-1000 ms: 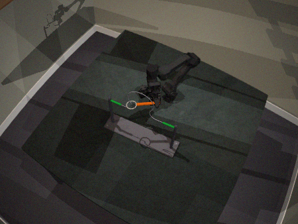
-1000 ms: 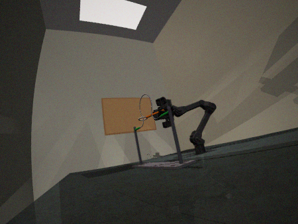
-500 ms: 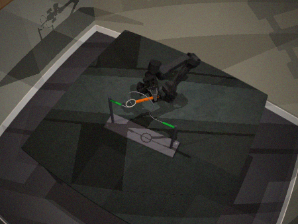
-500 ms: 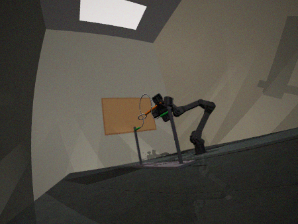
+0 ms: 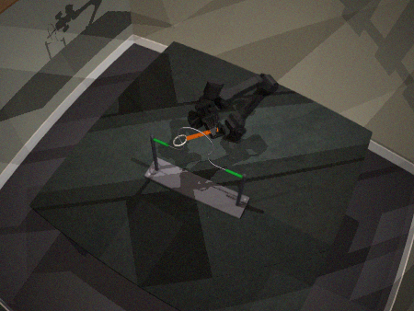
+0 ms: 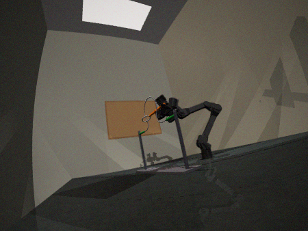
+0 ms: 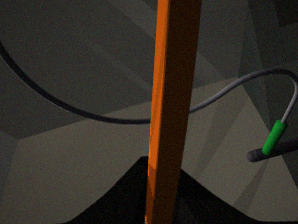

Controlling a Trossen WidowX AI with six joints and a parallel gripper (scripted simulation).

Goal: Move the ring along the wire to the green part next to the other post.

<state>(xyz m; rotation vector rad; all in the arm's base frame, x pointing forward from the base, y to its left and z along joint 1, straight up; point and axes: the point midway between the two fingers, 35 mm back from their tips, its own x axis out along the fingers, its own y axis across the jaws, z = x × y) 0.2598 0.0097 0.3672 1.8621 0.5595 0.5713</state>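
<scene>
The ring sits around the wire near the left post, just past the left green part. I cannot tell whether it touches the wire. Its orange handle runs back into my gripper, which is shut on the handle's end. The thin grey wire loops up and over toward the other green part at the right post. In the wrist view the wire passes behind the handle, with a green part at the right.
Both posts stand on a flat grey base plate on the dark table. The arm's base stands behind the plate. An orange panel hangs on the back wall.
</scene>
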